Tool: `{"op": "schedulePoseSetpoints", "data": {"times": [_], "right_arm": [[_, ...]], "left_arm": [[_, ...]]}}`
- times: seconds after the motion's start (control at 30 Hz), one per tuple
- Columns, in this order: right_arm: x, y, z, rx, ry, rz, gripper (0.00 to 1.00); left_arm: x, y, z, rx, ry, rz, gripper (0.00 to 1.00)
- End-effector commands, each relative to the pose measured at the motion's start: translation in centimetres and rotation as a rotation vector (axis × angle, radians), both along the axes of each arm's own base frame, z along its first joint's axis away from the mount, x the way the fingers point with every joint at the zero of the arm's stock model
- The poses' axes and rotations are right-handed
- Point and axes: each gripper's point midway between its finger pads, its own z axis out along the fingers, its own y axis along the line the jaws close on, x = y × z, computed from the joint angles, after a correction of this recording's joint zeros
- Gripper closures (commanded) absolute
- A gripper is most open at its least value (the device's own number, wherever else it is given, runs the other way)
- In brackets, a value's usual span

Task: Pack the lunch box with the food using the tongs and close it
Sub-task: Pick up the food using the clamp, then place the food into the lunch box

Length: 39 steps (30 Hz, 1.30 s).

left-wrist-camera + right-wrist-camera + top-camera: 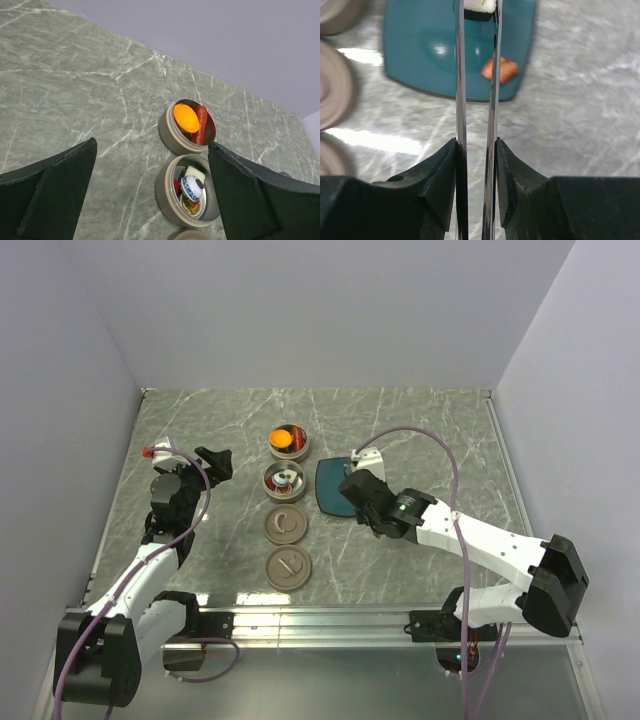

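Observation:
My right gripper [476, 145] is shut on the tongs [461, 75], and their two silvery arms reach out over the square teal plate [420, 45]. A white cube with a dark underside [480, 7] sits pinched between the tong tips at the top of the right wrist view. On the plate lies a red-orange sausage piece [500, 70]. The lunch box is two open round tins. The far tin [172, 135] holds an orange dish [185, 117] and a red sausage. The near tin [167, 197] holds a white cube and a small blue-and-white bowl. My left gripper [152, 150] hangs open left of the tins.
Two round lids [285, 525] [289, 568] lie in a column in front of the tins [287, 441], left of the teal plate [328, 490]. The grey marble tabletop is walled at the back and both sides. My right arm [480, 535] stretches in from the lower right.

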Motion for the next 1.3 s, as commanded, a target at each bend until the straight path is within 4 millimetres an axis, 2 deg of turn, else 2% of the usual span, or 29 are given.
{"op": "schedulePoseSetpoints", "data": {"times": [0.0, 0.2, 0.37, 0.53, 0.77, 1.07, 1.27], "right_arm": [[0.8, 3.6, 4.0, 0.115, -0.089, 0.087, 0.65], [0.5, 8.1, 4.4, 0.144, -0.082, 0.219, 0.65], [0.3, 10.9, 5.0, 0.148, -0.081, 0.292, 0.65], [-0.2, 12.6, 4.7, 0.151, -0.066, 0.345, 0.65], [-0.6, 13.9, 4.1, 0.15, -0.048, 0.378, 0.65], [-0.3, 14.5, 3.3, 0.128, -0.035, 0.389, 0.65], [-0.4, 13.8, 3.5, 0.113, -0.03, 0.368, 0.65]], "left_arm": [[0.4, 0.0, 2.0, -0.009, -0.059, 0.0, 0.01], [0.4, 0.0, 2.0, -0.009, -0.059, 0.0, 0.01], [0.4, 0.1, 2.0, -0.009, -0.058, 0.002, 0.0], [0.4, 0.1, 2.0, -0.01, -0.058, 0.002, 0.0], [0.4, 0.1, 2.0, -0.009, -0.059, 0.002, 0.01], [0.4, 0.1, 2.0, -0.009, -0.059, 0.004, 0.01], [0.4, 0.1, 2.0, -0.009, -0.059, 0.002, 0.01]]}}
